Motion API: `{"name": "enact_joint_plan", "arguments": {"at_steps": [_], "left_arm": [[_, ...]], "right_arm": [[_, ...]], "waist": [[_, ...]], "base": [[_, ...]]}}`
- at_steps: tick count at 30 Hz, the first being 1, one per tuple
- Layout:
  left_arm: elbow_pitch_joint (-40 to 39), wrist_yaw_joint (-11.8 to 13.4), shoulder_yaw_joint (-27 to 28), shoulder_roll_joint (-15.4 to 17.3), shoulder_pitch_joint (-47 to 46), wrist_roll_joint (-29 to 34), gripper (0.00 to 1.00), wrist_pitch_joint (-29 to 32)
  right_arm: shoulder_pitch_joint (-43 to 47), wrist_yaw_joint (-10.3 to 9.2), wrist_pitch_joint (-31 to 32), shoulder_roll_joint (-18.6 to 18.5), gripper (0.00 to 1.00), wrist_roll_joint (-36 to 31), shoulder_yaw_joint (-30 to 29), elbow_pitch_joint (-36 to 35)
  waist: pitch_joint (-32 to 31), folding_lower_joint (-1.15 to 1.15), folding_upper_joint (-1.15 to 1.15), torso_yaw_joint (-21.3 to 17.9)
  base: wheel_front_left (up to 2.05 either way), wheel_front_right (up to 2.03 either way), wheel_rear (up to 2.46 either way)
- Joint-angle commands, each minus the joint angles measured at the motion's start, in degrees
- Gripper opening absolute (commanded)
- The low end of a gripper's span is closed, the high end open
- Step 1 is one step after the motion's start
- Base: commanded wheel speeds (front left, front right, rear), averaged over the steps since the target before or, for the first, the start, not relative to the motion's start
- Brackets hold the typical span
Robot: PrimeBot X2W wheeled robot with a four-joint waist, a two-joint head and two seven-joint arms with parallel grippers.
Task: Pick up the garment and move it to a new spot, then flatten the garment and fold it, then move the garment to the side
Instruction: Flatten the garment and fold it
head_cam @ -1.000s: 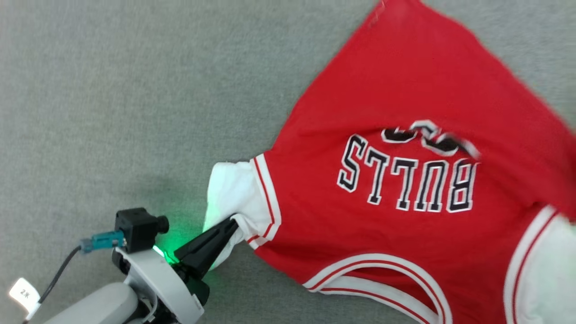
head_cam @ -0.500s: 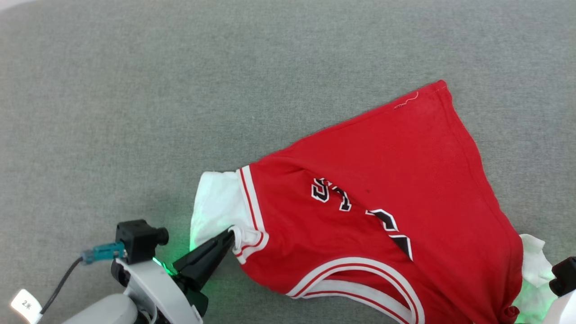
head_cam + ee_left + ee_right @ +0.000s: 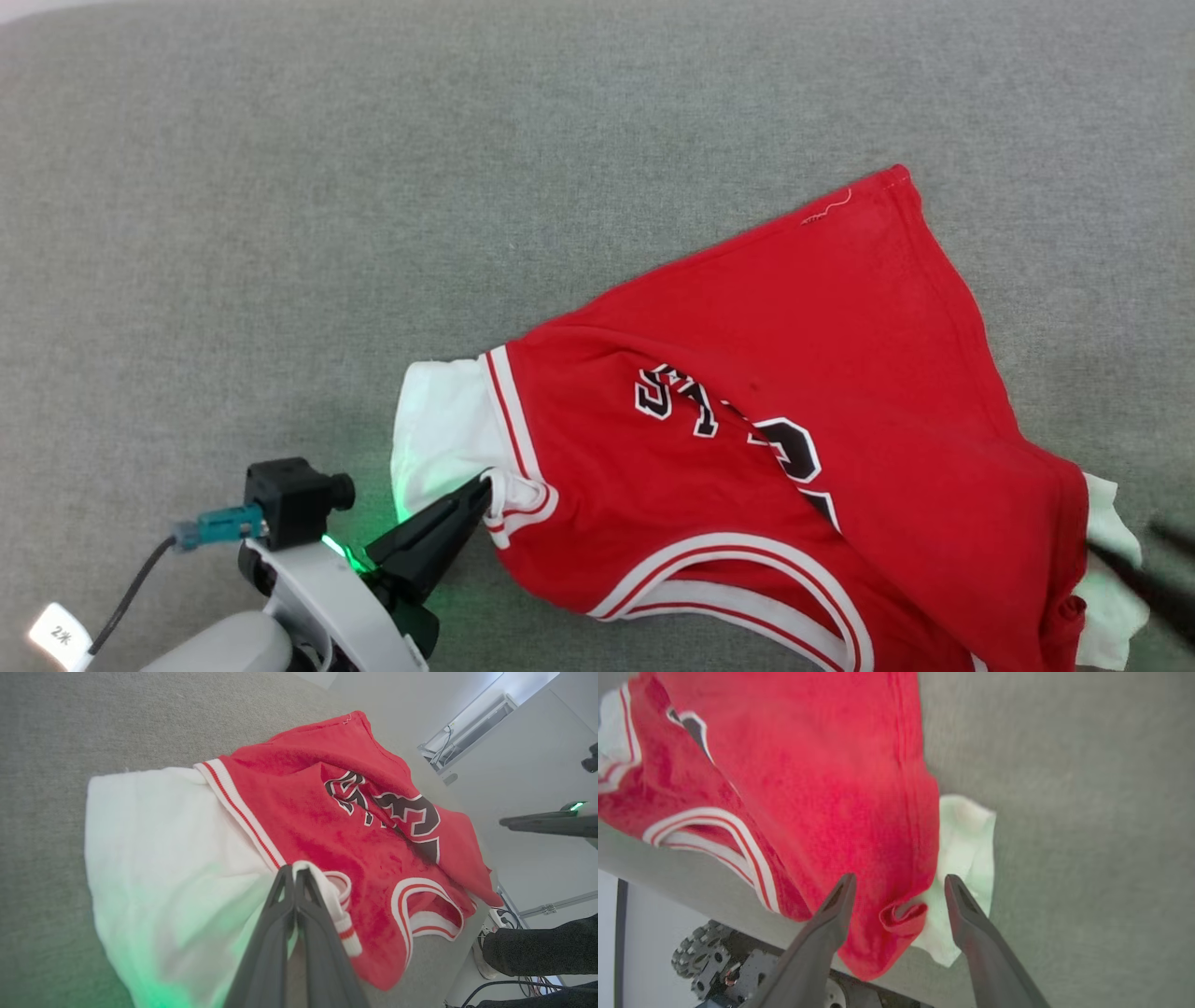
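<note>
One garment (image 3: 840, 373) lies rumpled on the grey table (image 3: 280, 233), left claw (image 3: 483, 487) clamped on its striped sleeve trim, right claw (image 3: 900, 880) spread apart in the air, clear of the cloth.

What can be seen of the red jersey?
The jersey is bright red, soft-looking cloth, with white sleeves, red-white striped trim and black white-outlined lettering. It lies crumpled on the grey surface, partly folded over itself. The left gripper pinches its sleeve trim; the open right gripper is up off the cloth.
</note>
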Motion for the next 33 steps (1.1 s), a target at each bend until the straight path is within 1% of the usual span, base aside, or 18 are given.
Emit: {"name": "enact_joint_plan", "arguments": {"at_steps": [1,4,7,9,12,16,19,23,26,31,33], "left_arm": [[-0.2,0.1,0.2,-0.3,0.5,0.4,0.0,0.1],[-0.5,0.1,0.0,-0.8,-0.5,0.9,0.0,0.1],[-0.8,0.1,-0.1,-0.9,-1.8,1.1,0.0,0.1],[-1.0,0.1,-0.2,-1.1,-2.4,1.3,0.0,0.1],[-1.2,0.1,-0.5,-1.6,-3.7,1.5,0.0,0.1],[-1.3,0.1,-1.0,-2.1,-5.3,1.6,0.0,0.1],[-1.4,0.1,-1.2,-2.5,-6.4,1.7,0.0,0.1],[-1.3,0.1,-1.3,-3.2,-7.4,1.9,0.0,0.1],[-1.2,0.1,-1.3,-3.7,-7.9,2.2,0.0,0.1],[-1.0,0.1,-0.8,-4.1,-8.2,2.3,0.0,0.1],[-1.1,0.1,-0.5,-4.1,-8.1,2.3,0.0,0.1]], "right_arm": [[-2.4,-0.01,-0.1,-0.5,1.0,0.6,-1.6,-1.3],[-8.5,-0.02,-0.6,-2.5,1.0,-0.9,-3.6,-2.8],[-16.6,-0.01,-2.6,-4.4,1.0,-4.1,-2.4,-0.4],[-22.3,-0.01,-3.9,-4.9,1.0,-6.1,0.3,2.7],[-30.7,-0.01,-5.4,-5.4,1.0,-9.1,5.9,8.8],[-40.2,-0.01,-6.3,-4.1,1.0,-11.9,12.4,17.4],[-45.5,-0.01,-6.4,-3.2,1.0,-13.6,16.2,22.5],[-49.8,-0.01,-6.9,-2.7,1.0,-14.5,19.9,28.8],[-51.0,-0.01,-6.8,-3.8,1.0,-15.0,21.9,32.3],[-50.5,-0.04,-5.5,-4.9,1.0,-15.5,23.5,36.3],[-49.9,-0.04,-5.2,-4.7,1.0,-15.2,24.1,37.3]], "waist": [[0.4,0.0,0.0,0.3],[1.2,0.0,0.0,1.2],[2.5,0.0,0.0,2.3],[3.3,0.0,0.0,3.1],[4.8,0.0,0.0,4.4],[7.3,0.0,0.0,6.2],[9.2,0.0,0.0,7.3],[10.7,0.0,0.0,8.6],[11.3,0.0,0.0,9.3],[11.8,0.0,0.0,9.6],[12.1,0.0,0.0,9.5]], "base": [[0.0,0.0,0.0],[0.0,0.0,0.0],[0.0,0.0,0.0],[0.0,0.0,0.0],[0.0,0.0,0.0],[0.0,0.0,0.0],[0.0,0.0,0.0],[0.0,0.0,0.0],[0.0,0.0,0.0],[0.0,0.0,0.0],[0.0,0.0,0.0]]}}
